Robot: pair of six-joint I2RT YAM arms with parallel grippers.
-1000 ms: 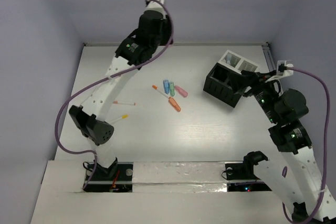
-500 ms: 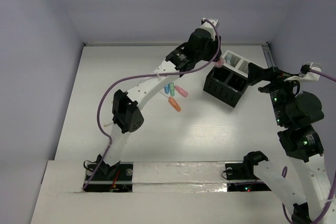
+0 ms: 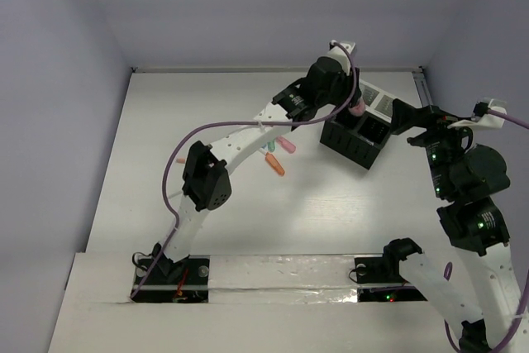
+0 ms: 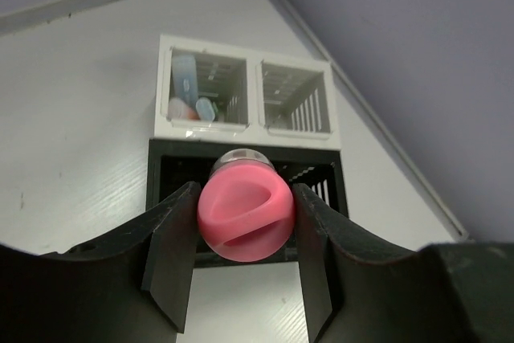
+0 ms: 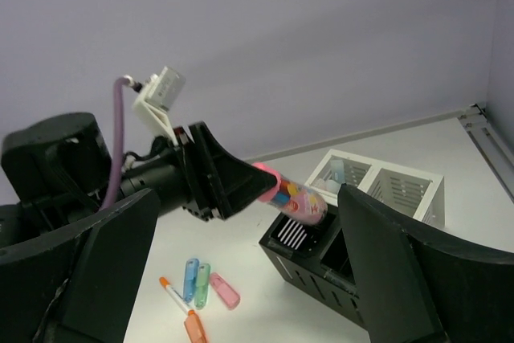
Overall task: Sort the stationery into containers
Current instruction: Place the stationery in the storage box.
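Observation:
My left gripper [image 3: 355, 105] is shut on a pink-capped tube [image 4: 243, 213] with a colourful printed body [image 5: 299, 198]. It holds the tube tilted above the left cell of the black box [image 3: 351, 145]. That box also shows in the left wrist view [image 4: 165, 168] and the right wrist view [image 5: 309, 283]. The white two-cell tray [image 4: 250, 130] adjoins its far side, and its left cell holds a few small pieces [image 4: 186, 90]. My right gripper [image 3: 411, 119] is open and empty, to the right of the box.
Loose pieces lie left of the box: a blue one [image 5: 190, 277], a green one [image 5: 202, 285], a pink one [image 5: 224, 291], an orange marker [image 5: 195, 327] and a thin white pen [image 5: 173, 293]. The back wall stands behind the tray.
My left arm has swung from the back middle of the table rightward to the black box with the pink-capped tube in its jaws. My right gripper has drawn back from over the box to its right.

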